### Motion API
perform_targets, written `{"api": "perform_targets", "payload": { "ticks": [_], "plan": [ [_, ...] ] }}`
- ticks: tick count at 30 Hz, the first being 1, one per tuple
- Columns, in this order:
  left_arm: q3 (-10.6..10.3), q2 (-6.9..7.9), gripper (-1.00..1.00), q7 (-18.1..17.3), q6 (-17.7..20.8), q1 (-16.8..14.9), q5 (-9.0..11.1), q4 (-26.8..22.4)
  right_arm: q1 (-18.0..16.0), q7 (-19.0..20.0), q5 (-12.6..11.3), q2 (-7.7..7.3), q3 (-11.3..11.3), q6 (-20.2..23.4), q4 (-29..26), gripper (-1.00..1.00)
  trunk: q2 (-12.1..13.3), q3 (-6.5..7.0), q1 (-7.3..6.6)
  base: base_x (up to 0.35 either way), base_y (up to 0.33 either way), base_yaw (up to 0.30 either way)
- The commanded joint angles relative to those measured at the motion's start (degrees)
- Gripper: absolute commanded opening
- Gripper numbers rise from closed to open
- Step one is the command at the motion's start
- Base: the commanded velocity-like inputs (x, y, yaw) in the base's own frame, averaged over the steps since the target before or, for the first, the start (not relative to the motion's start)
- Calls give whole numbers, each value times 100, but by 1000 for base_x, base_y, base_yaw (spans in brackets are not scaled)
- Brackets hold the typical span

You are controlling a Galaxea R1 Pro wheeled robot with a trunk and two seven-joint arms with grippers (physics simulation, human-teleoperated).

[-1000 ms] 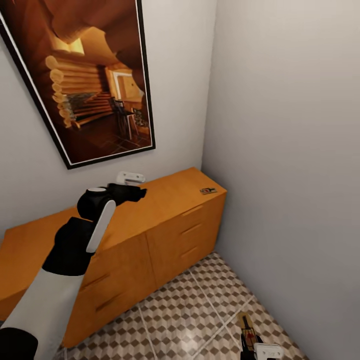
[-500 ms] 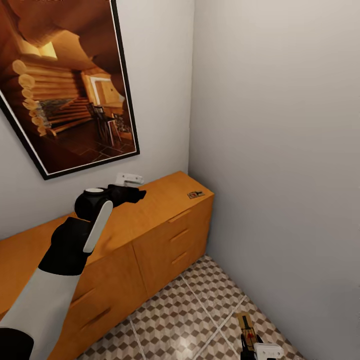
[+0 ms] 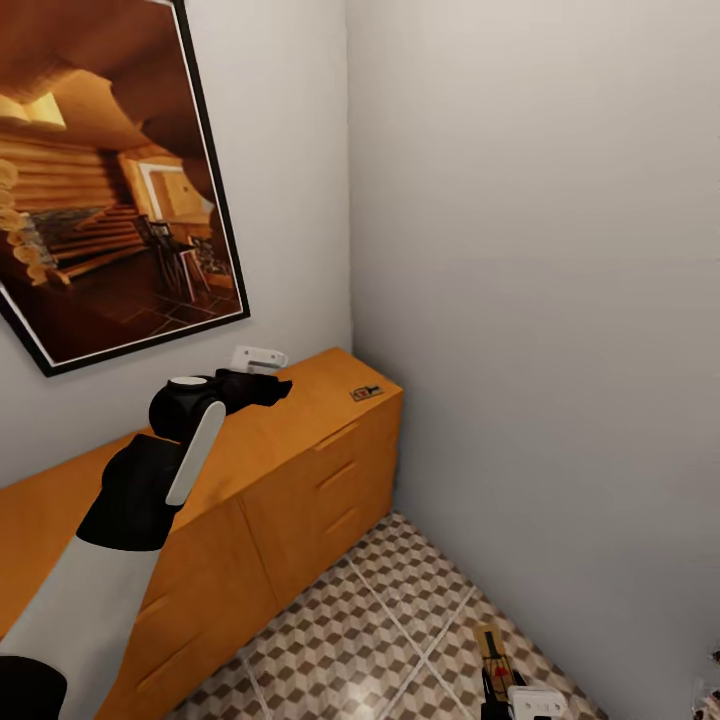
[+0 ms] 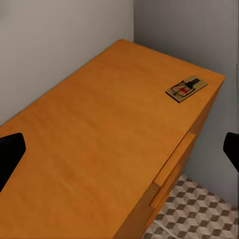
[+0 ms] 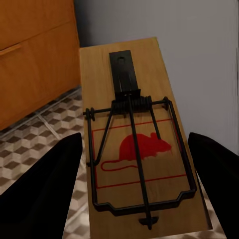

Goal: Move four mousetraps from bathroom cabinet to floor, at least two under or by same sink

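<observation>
One mousetrap lies on the orange cabinet, near its far right corner by the wall. In the left wrist view this mousetrap sits well ahead of my left gripper, whose fingertips stand wide apart with nothing between them. In the head view the left gripper hovers over the cabinet top. My right gripper is low over the bathroom floor, shut on a second mousetrap with a red mouse print. The bathroom sink is out of view.
A large framed picture hangs on the wall above the cabinet. A plain grey wall closes the right side, leaving a narrow strip of tiled floor between it and the cabinet drawers.
The head view has swung to the right, so picture, cabinet and corner have shifted left in it. Both arms keep their places in the view.
</observation>
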Motion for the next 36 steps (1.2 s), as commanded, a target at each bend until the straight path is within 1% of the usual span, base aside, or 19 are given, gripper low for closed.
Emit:
{"api": "perform_targets", "payload": {
  "ticks": [1,8,21,23,26,31,34,35,36],
  "plan": [
    [-11,6,100,60,19,-6,62,-6,-6,-33,-23,2,42,-15,5,-100,-11,-6,4,0,0,-137],
    [-11,7,100,60,19,-6,62,46,-6,-33,-23,2,41,-15,5,-100,-11,5,4,16,8,-44],
    [-10,15,100,41,19,2,62,237,-6,-33,-23,2,44,-15,12,-100,-11,7,4,111,75,-2],
    [-9,15,100,-14,15,2,62,259,-6,-33,-23,3,47,-10,13,-100,-11,7,4,29,14,0],
    [-10,15,100,-201,9,2,62,295,-6,-33,-23,11,47,-3,14,-100,-11,7,4,13,7,0],
    [-14,55,100,-629,3,3,55,364,-6,-33,-23,18,50,43,14,-100,-11,7,4,4,2,-1],
    [-107,114,100,-764,1,3,54,374,-6,-33,-23,25,50,51,14,-100,-11,13,4,1,0,-48],
    [-201,152,100,-803,-1,3,53,377,-6,-33,-23,37,50,52,14,-100,-11,17,4,0,0,-103],
    [-249,172,100,-817,-2,3,53,378,-6,-33,-23,46,50,53,14,-100,-11,23,4,0,0,-118]
  ]
}}
